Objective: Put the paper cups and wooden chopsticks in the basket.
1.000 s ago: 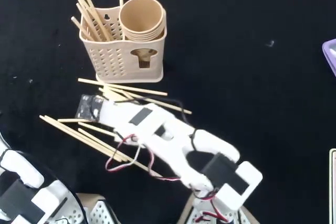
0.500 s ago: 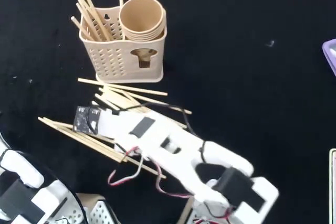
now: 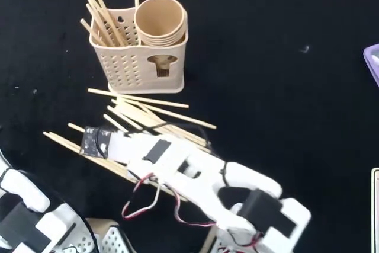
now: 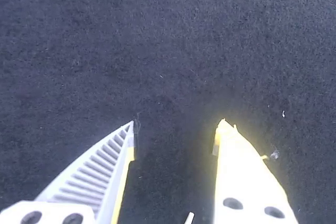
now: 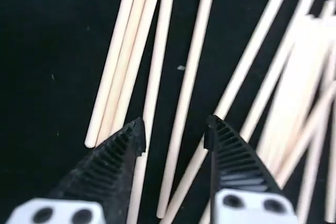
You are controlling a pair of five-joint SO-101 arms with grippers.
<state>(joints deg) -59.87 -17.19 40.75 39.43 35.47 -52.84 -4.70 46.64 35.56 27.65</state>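
A cream perforated basket (image 3: 127, 66) stands at the back left, with nested paper cups (image 3: 160, 19) in one half and several wooden chopsticks (image 3: 103, 19) upright in the other. Loose chopsticks (image 3: 157, 117) lie fanned on the black cloth in front of it, and a further bundle (image 3: 62, 140) lies nearer the front left. My right gripper (image 3: 92, 141) hangs low over that bundle. In the right wrist view it (image 5: 175, 127) is open, with two chopsticks (image 5: 189, 82) running between its black fingers. My left gripper (image 4: 177, 127) is open over bare cloth, its arm (image 3: 26, 214) folded at the front left corner.
The right arm's white body (image 3: 195, 176) lies across the front middle of the table, over part of the loose chopsticks. A purple object (image 3: 373, 60) shows at the right edge. The black cloth to the right of the basket is bare.
My right gripper has moved toward the front left, away from the pile by the basket, uncovering more chopsticks there. The left arm has not moved.
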